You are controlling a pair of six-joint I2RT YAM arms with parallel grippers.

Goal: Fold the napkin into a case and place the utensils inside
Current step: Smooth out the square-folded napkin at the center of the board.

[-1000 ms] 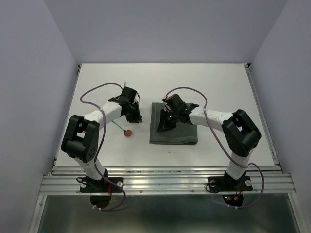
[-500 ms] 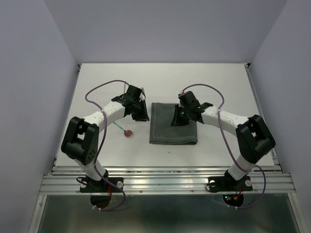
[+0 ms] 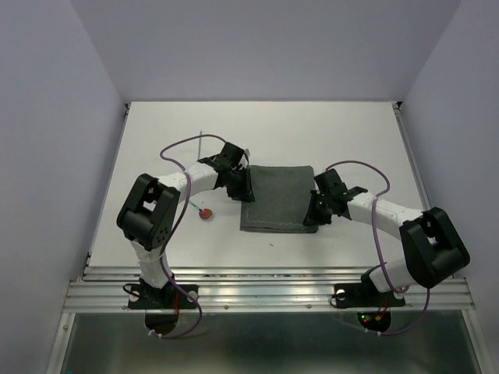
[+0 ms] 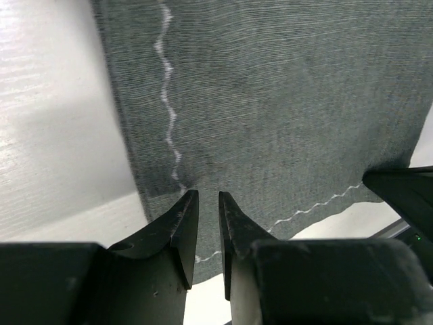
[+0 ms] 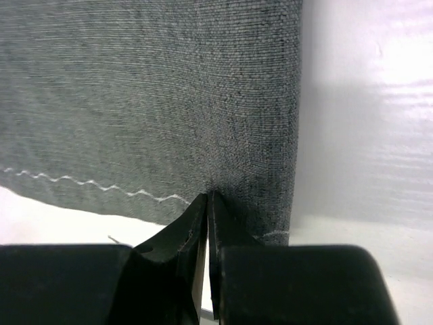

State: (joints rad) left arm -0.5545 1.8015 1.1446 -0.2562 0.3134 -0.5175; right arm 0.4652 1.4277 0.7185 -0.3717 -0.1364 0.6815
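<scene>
Folded dark grey napkin (image 3: 278, 197) on a white table (image 3: 351, 132). The right gripper (image 5: 207, 203) is at its lower right corner, fingers shut with no cloth between them. The left gripper (image 4: 202, 203) sits at the left edge, fingers narrowly apart; grip unclear.

No text, label, brand or number can be read anywhere.

A white table (image 3: 351, 132) fills the middle, enclosed by pale lilac walls (image 3: 257, 47) at 9, 12 and 3 o'clock. A ribbed metal rail (image 3: 265, 292) borders it at 6 o'clock.
</scene>
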